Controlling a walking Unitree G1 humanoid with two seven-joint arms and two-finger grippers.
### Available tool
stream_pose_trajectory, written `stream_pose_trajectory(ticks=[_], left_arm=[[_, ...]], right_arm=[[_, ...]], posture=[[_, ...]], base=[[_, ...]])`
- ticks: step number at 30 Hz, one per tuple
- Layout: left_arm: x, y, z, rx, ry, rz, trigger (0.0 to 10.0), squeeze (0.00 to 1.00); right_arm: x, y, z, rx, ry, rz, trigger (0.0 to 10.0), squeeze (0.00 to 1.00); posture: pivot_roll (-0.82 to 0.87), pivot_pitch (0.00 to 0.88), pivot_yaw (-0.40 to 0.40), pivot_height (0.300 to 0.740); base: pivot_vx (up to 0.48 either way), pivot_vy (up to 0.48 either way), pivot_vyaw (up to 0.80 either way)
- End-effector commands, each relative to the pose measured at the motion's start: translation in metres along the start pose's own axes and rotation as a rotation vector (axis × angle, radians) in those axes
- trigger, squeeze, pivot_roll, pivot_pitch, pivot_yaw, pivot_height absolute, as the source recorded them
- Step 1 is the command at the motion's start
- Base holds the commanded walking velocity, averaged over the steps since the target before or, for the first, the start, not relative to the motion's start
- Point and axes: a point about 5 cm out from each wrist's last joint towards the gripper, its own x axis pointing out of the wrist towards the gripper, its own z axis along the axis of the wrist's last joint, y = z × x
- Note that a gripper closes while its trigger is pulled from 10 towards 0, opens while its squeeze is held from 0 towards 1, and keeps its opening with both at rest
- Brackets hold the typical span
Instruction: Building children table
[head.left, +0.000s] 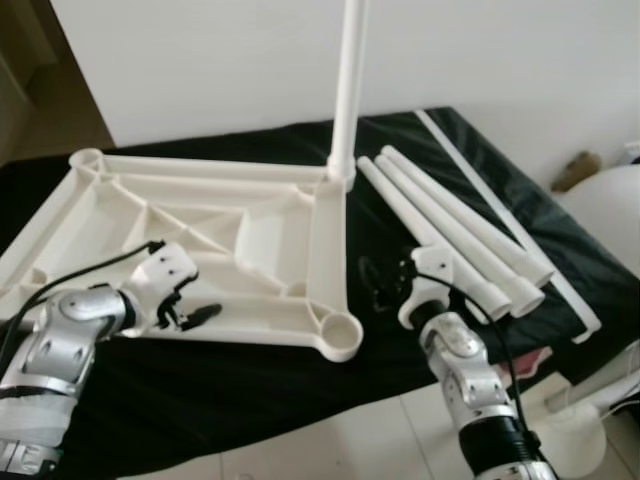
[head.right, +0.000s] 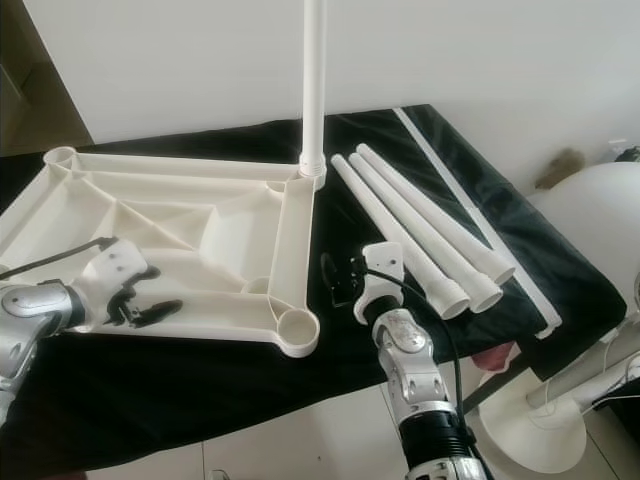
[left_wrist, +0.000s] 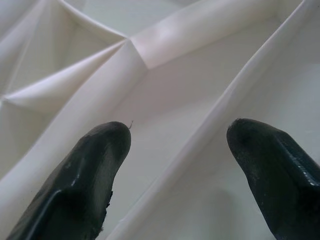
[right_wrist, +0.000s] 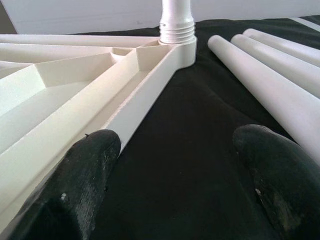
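White plastic tabletop (head.left: 200, 240) is laid upside down on a black cloth (head.left: 250, 400), one leg (head.left: 348, 90) screwed upright in its far corner. The left gripper (head.left: 195, 315), spread, is held over its ribs; the right gripper (head.left: 385, 285), spread, sits between its edge and three loose legs (head.left: 460, 240).

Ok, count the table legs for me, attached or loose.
4. One leg stands upright in the tabletop's far corner socket; three loose legs lie side by side on the black cloth to its right.

no readable text, labels or numbers anywhere
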Motion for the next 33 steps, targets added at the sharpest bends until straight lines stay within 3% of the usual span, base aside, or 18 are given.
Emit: stream_pose_trajectory(ticks=[1, 4, 10, 18, 22, 26, 28, 33], left_arm=[[0.003, -0.019, -0.019, -0.021, 0.082, -0.077, 10.0, 0.0], [0.003, -0.024, -0.02, -0.02, 0.076, -0.115, 10.0, 0.0], [0.008, -0.058, -0.02, -0.018, 0.049, -0.295, 10.0, 0.0], [0.011, -0.071, -0.015, -0.007, 0.017, -0.354, 10.0, 0.0], [0.019, -0.089, 0.002, -0.013, -0.043, -0.407, 10.0, 0.0], [0.022, -0.096, 0.009, -0.009, -0.071, -0.43, 10.0, 0.0], [0.028, -0.106, 0.017, -0.01, -0.1, -0.449, 10.0, 0.0], [0.042, -0.11, 0.026, -0.028, -0.126, -0.407, 10.0, 0.0]], right_arm=[[0.001, 0.003, -0.004, 0.024, 0.027, 0.005, 10.0, 0.0], [0.001, 0.003, -0.005, 0.028, 0.035, 0.003, 10.0, 0.0], [0.009, 0.002, -0.012, 0.094, 0.106, -0.003, 10.0, 0.0], [0.019, 0.006, -0.019, 0.11, 0.158, 0.031, 10.0, 0.0], [0.035, 0.011, -0.021, 0.138, 0.21, 0.085, 10.0, 0.0], [0.042, 0.016, -0.019, 0.144, 0.222, 0.143, 10.0, 0.0], [0.049, 0.023, -0.014, 0.1, 0.213, 0.206, 10.0, 0.0], [0.058, 0.015, -0.002, 0.059, 0.165, 0.137, 10.0, 0.0]], posture=[[0.02, 0.041, -0.002, 0.74], [0.02, 0.041, -0.002, 0.74], [0.02, 0.033, -0.008, 0.74], [0.02, 0.026, -0.003, 0.74], [0.03, 0.022, 0.001, 0.74], [0.03, 0.023, 0.005, 0.74], [0.03, 0.023, 0.007, 0.74], [0.04, 0.023, -0.005, 0.74]], base=[[0.0, 0.0, 0.0], [0.0, 0.0, 0.0], [0.0, 0.0, 0.0], [0.0, 0.0, 0.0], [0.0, 0.0, 0.0], [0.0, 0.0, 0.0], [0.0, 0.0, 0.0], [0.0, 0.0, 0.0]])
